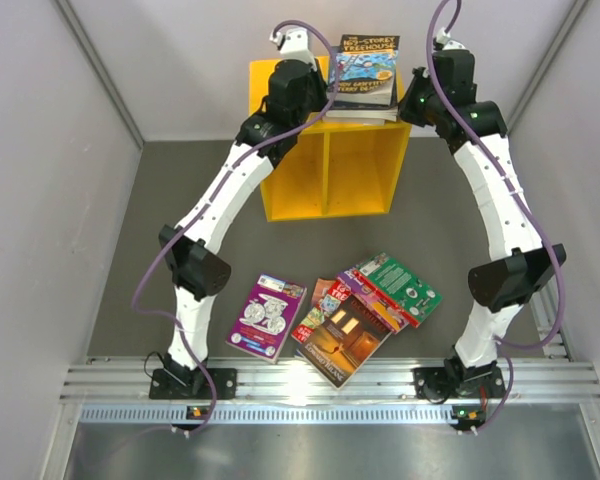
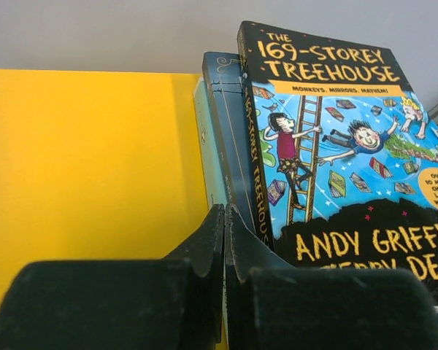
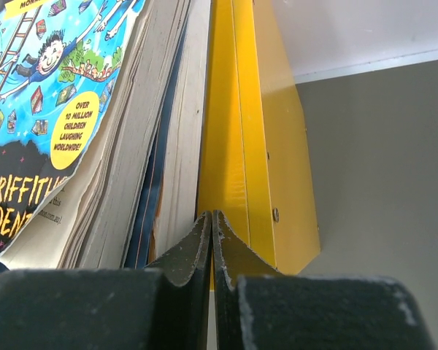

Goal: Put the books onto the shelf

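Closed black fingertips of the left gripper (image 2: 224, 219) and the right gripper (image 3: 211, 219), with nothing held, are set close on either side of a stack. At upper centre of the top view, this stack of thin paperback books (image 1: 367, 72) is carried on the flat top of the bright yellow box-shaped shelf (image 1: 365, 170). If nudged unevenly, the stack could be skewed or pushed off the back edge. Loose colourful paperbacks (image 1: 350, 310) are spread at lower centre.

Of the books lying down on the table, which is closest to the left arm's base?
The purple book, leftmost of them; the dark brown book and the green book lie in the overlapping pile to its right.
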Tool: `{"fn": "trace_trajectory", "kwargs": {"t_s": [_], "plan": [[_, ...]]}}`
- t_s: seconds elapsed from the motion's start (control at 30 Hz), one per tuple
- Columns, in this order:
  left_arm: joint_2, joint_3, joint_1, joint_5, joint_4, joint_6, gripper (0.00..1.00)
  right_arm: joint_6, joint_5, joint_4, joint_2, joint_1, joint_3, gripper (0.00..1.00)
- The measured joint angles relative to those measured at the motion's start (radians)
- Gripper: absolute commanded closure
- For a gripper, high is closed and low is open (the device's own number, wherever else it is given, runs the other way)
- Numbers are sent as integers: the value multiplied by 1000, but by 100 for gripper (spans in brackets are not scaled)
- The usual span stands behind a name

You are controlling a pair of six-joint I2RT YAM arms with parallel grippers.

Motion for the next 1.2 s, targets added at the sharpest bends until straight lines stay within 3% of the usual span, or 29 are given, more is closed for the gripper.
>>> {"fn": "trace_trajectory", "kwargs": {"t_s": [0.37, 0.43, 0.47, 0.53, 0.57, 0.67, 0.77, 0.8, 0.83, 0.9, 0.93, 0.97, 1.07, 1.2], "plan": [[-58, -55, -90, -196, -8, 159, 100, -23, -1, 14, 5, 0, 0, 98], [-85, -85, -103, -227, -8, 174, 100, -26, 1, 14, 4, -1, -1, 83], [-105, -106, -109, -243, -3, 185, 100, -27, 7, 15, 1, -4, -3, 65], [-155, -161, -120, -277, 1, 208, 100, -30, 26, 27, -19, -15, -21, 46], [-179, -182, -122, -287, 4, 217, 100, -30, 39, 21, -39, -23, -39, 26], [-261, -227, -119, -329, 3, 241, 100, -47, 92, -18, -120, -50, -112, 6], [-363, -272, -115, -361, 2, 251, 100, -53, 143, -64, -224, -68, -182, 4], [-403, -294, -113, -370, 2, 252, 98, -52, 153, -73, -269, -71, -217, 3], [-444, -318, -112, -381, 2, 252, 83, -51, 156, -89, -313, -71, -250, 3], [-526, -360, -112, -401, -6, 253, 69, -49, 145, -116, -420, -66, -338, 3], [-571, -381, -112, -414, -15, 249, 50, -47, 131, -135, -469, -62, -383, 3], [-606, -399, -112, -422, -20, 251, 43, -43, 114, -153, -513, -56, -423, 2], [-719, -477, -112, -460, -55, 226, 31, -42, 25, -189, -640, -6, -582, 0], [-847, -602, -112, -505, -121, 180, 29, -43, -125, -253, -716, 145, -762, 0]]}}
